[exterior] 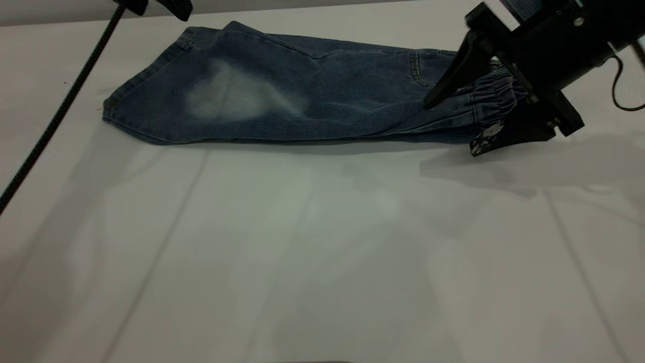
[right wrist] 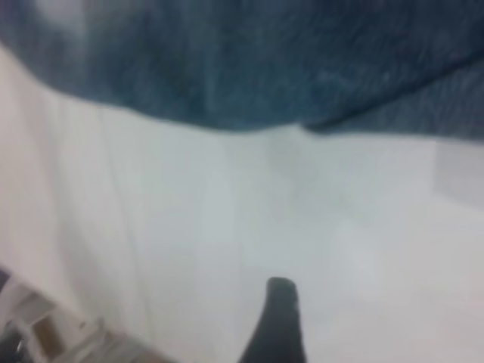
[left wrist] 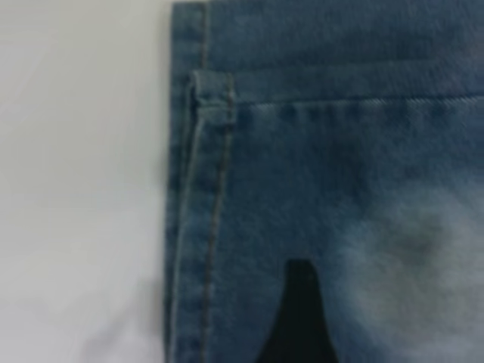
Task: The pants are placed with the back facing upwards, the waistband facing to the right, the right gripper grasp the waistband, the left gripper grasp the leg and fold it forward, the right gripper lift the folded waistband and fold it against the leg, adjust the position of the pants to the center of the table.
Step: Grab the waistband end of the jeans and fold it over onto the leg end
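At the far edge of the table, the pants lie folded lengthwise into one long denim strip, hem end toward the left arm and gathered elastic waistband toward the right arm. A pale faded patch marks the upper layer of the leg; no print shows on the side now facing up.

The right gripper is at the waistband end. One black wedge finger rests on top of the denim just inside the elastic, while the other, its tip scuffed white, sits beneath the bunched waistband at the table surface. The jaws stand partly apart with the gathered cloth between them, not clamped on the waistband. From that arm's wrist camera, a dark fingertip points over bare tabletop, with the denim's edge beyond it.

The left gripper hangs above the hem corner, clear of the fabric, only its lower parts visible at the frame's top; whether its fingers are apart or together I cannot tell. A black cable slants down from it across the table. Its wrist camera looks straight down on the stitched hem and a folded seam, one black fingertip poised over the denim beside the faded patch.
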